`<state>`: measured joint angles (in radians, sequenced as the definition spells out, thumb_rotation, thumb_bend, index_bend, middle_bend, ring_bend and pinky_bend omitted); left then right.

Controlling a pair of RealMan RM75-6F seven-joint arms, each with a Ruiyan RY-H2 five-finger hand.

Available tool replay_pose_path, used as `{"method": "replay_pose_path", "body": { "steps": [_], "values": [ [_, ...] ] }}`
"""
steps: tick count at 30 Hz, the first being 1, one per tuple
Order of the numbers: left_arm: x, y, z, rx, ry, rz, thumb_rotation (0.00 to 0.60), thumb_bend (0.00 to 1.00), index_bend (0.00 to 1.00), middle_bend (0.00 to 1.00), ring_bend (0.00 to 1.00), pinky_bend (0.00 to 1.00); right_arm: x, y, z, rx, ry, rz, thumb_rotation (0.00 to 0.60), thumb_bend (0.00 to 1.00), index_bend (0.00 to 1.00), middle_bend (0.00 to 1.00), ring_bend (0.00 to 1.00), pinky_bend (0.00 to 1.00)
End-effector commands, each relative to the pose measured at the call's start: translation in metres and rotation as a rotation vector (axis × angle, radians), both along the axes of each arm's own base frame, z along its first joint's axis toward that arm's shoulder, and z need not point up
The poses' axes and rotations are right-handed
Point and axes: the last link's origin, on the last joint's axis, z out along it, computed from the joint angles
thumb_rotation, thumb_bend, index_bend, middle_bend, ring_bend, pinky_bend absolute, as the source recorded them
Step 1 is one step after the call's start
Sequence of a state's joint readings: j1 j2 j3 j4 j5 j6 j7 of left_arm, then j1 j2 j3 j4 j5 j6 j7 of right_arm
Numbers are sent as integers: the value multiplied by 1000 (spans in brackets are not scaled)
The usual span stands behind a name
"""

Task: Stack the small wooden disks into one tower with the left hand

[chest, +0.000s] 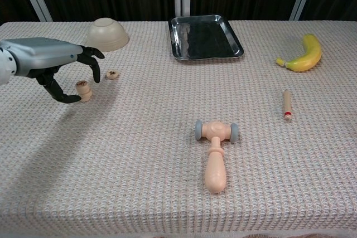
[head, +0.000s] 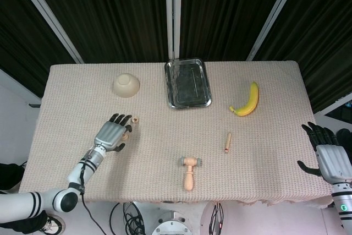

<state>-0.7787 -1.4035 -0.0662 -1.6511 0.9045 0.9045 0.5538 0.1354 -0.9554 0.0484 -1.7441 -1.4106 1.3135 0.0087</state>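
Observation:
A short tower of small wooden disks (chest: 83, 91) stands on the left of the table. In the head view my left hand's fingers partly cover the tower (head: 126, 134). One loose disk (chest: 112, 74) (head: 135, 119) lies a little behind and to the right of it. My left hand (chest: 53, 65) (head: 111, 134) hovers over the tower with its fingers spread. The thumb curls close to the tower's left side, and the hand holds nothing. My right hand (head: 329, 155) hangs open off the table's right edge, in the head view only.
An upturned beige bowl (chest: 107, 33) sits behind the disks. A metal tray (chest: 205, 36) is at the back centre, a banana (chest: 304, 54) at the right. A wooden toy hammer (chest: 216, 154) and a small wooden peg (chest: 286, 105) lie nearer the front.

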Motion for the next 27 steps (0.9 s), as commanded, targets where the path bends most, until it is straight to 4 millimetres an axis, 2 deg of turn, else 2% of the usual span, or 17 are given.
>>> {"method": "replay_pose_path", "body": {
  "steps": [1,27],
  "values": [
    [-1,2,-1,-6,1,9,600,351,296,0,0,0,0,0,1,-2,-1,-1,600,140,0,0,0,0],
    [-13,4,4,-18,33,61,600,367,315,0,0,0,-1,-1,-2,14,3,-9,600,140,0,0,0,0]
  ]
}}
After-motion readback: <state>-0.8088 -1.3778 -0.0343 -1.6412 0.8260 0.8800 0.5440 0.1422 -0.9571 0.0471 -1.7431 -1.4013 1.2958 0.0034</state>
